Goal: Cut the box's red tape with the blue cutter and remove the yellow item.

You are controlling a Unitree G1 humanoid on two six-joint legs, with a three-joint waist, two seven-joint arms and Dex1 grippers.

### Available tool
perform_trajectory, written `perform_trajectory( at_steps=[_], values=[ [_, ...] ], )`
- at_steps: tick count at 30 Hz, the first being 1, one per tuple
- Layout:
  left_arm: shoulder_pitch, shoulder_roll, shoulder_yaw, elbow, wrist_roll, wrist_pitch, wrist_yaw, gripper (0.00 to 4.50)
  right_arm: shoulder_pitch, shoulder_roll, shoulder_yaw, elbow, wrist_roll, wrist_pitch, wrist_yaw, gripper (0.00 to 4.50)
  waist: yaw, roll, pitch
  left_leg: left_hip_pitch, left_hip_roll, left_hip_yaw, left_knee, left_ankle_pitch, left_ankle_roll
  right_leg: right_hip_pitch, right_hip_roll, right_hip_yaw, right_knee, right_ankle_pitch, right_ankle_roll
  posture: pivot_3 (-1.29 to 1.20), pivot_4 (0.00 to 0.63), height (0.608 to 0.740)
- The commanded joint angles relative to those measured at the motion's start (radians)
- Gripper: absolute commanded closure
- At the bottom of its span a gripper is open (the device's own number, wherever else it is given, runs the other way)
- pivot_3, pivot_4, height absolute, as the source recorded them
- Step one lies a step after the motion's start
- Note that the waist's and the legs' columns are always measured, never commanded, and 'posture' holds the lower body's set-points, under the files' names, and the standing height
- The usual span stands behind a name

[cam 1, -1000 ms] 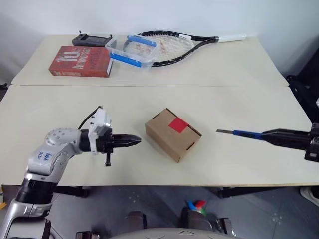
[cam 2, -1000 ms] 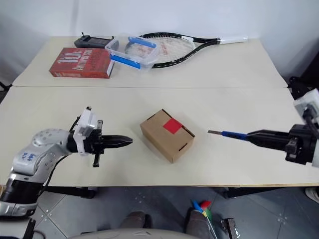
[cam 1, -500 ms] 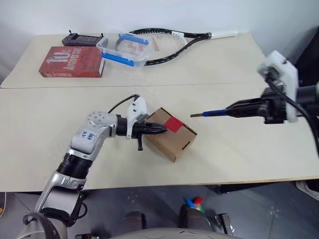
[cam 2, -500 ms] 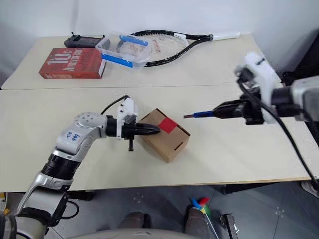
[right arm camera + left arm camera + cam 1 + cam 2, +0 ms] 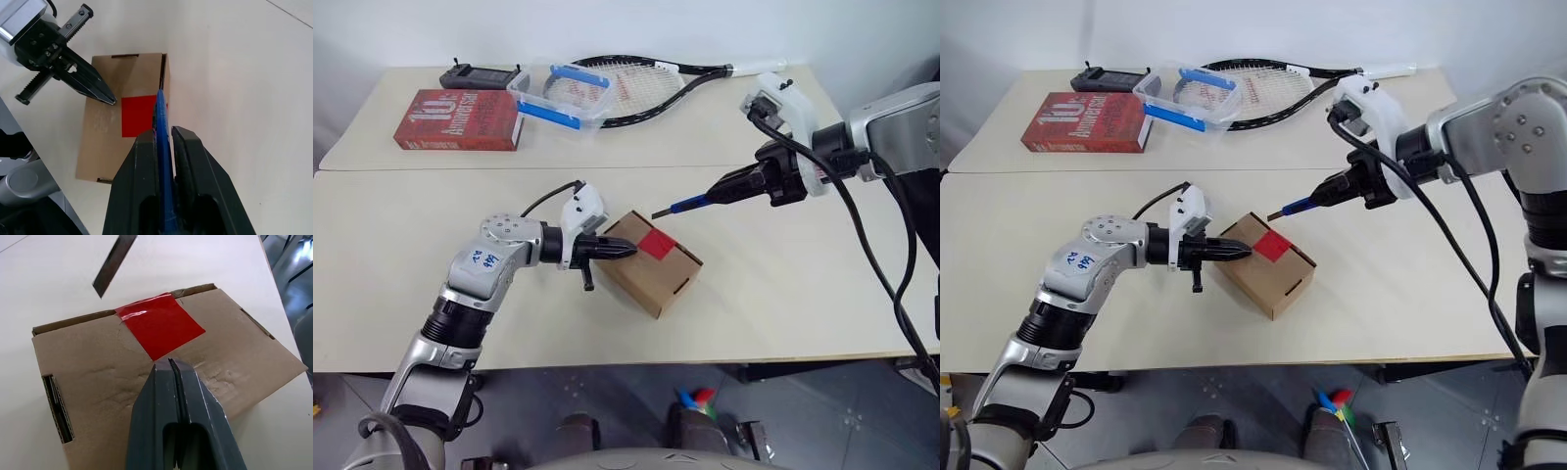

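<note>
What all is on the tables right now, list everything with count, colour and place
box: 1, brown, front table, middle
tape: 1, red, on box top
cutter: 1, blue, in right gripper, tip above box
book: 1, red, back table, far left
tub: 1, clear with blue handles, right of book
racket: 1, black and white, behind tub
device: 1, black, behind book
left gripper: 1, black, shut, on box top
right gripper: 1, black, shut on cutter

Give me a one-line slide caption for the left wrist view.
Shut left hand pressing on the box beside the red tape, blue cutter's metal tip hovering above the table.
</note>
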Motion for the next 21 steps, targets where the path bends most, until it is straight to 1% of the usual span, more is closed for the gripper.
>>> perform_trajectory(
  at_steps=[1,14,17,21],
  values=[
    [0.022,0.004,0.004,-0.039,-0.013,0.046,0.009,4.5,-0.022,0.012,-0.007,-0.006,-0.058,-0.039,0.041,4.35,0.0,0.0,0.0,0.0,0.0,0.0,0.0,0.0,0.0,0.0,0.0,0.0,0.0,0.0,0.0,0.0,0.15,0.74],
    [0.036,-0.01,-0.002,-0.067,-0.011,0.069,0.031,4.5,0.018,0.095,-0.037,0.005,-0.15,-0.039,0.087,4.35,-0.001,0.0,0.0,0.0,0.0,0.0,0.001,0.0,0.0,0.0,0.0,0.0,0.001,0.0,0.0,0.0,0.15,0.74],
    [0.039,-0.012,-0.001,-0.071,-0.009,0.072,0.038,4.5,0.031,0.09,-0.025,-0.003,-0.18,-0.056,0.093,4.35,0.001,0.0,0.0,0.0,0.0,0.0,0.001,0.0,0.0,0.0,0.0,0.0,0.001,0.0,0.0,0.0,0.15,0.74],
    [0.047,-0.011,-0.002,-0.077,-0.009,0.075,0.043,4.5,0.038,0.091,-0.03,-0.016,-0.182,-0.044,0.114,4.35,0.0,0.0,0.0,0.001,0.0,0.0,0.001,0.0,0.0,0.0,0.0,0.0,0.002,0.0,0.0,0.0,0.15,0.74]
  ],
)
